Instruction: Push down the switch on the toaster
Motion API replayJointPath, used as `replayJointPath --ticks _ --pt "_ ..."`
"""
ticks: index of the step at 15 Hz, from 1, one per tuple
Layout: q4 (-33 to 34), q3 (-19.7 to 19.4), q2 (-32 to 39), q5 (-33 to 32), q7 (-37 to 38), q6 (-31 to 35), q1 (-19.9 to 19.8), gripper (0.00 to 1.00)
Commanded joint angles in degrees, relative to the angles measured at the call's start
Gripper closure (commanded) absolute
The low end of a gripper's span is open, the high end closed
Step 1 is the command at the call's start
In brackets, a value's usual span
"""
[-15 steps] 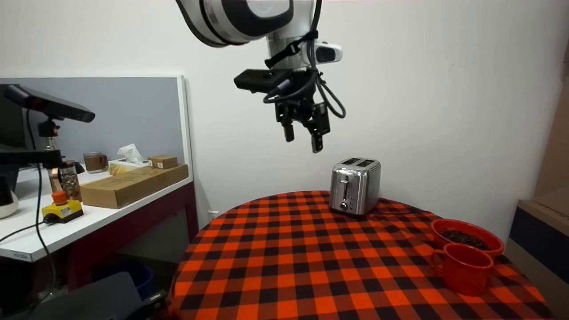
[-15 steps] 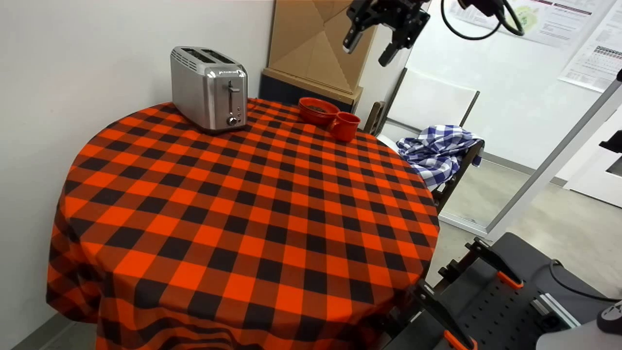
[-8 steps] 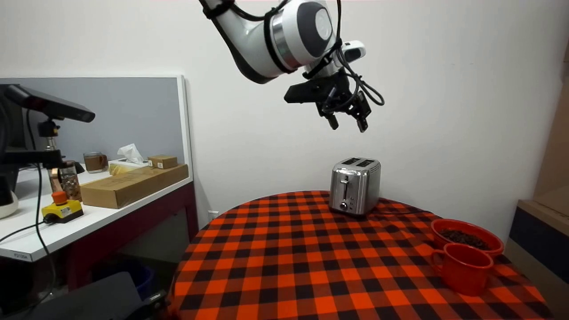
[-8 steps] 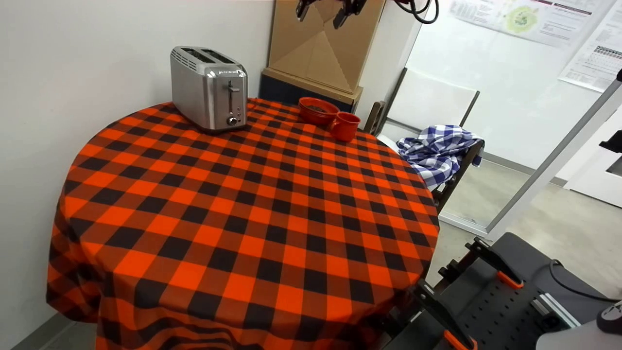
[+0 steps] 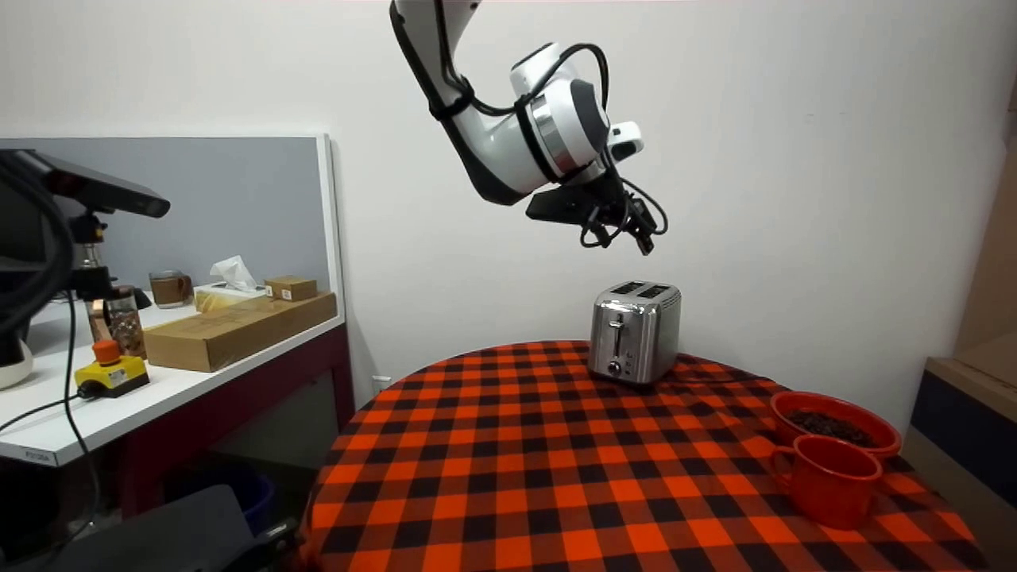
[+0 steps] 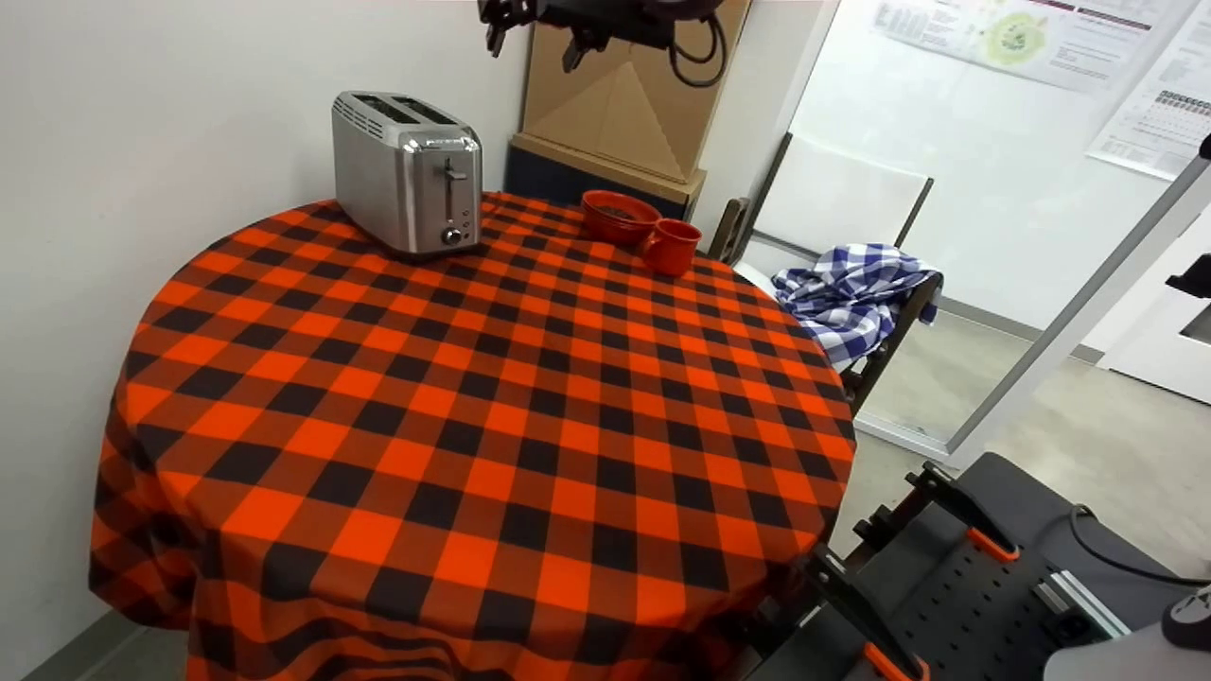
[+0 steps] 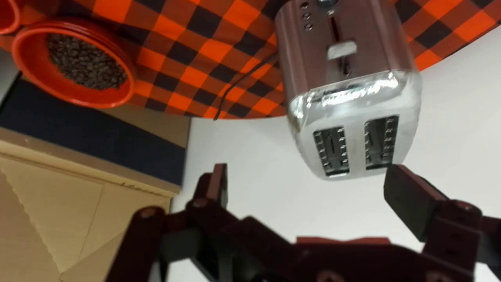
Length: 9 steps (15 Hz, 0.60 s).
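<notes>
The silver toaster stands upright on the checked tablecloth by the wall and shows in both exterior views. Its lever switch sits near the top of the front slot; it also shows in an exterior view and in the wrist view. My gripper is in the air above the toaster, tilted and apart from it; it also shows in an exterior view. In the wrist view my gripper is open, fingers wide apart with nothing between them, and the toaster's top lies beyond.
A red bowl of dark beans and a red mug stand at the table's side. The toaster's cord runs over the cloth. The white wall is close behind the toaster. Cardboard boxes stand beyond the table.
My gripper has moved across toward the toaster, rising first and then dropping slightly, and has tilted. It stays open. The toaster and its lever have not moved.
</notes>
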Motion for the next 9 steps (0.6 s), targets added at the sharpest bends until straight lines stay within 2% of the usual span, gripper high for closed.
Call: replayJointPath --ticks 1,2,3,4,5,9 --pt "3.1 6.8 3.6 6.1 -8.5 -6.1 -2.6 0.0" --pt "3.4 3.6 4.1 11.1 -13.4 -7.7 1.0 0.0" --pt "4.3 3.1 4.7 12.8 -15.5 -9.1 1.7 0.0" --pt "5.1 1.9 5.3 14.0 -17.3 -10.0 2.8 0.25" --pt "5.9 0.7 5.8 14.7 -18.4 -10.5 3.8 0.26" --pt "9.2 -4.4 8.9 14.8 -17.2 -6.2 7.1 0.56"
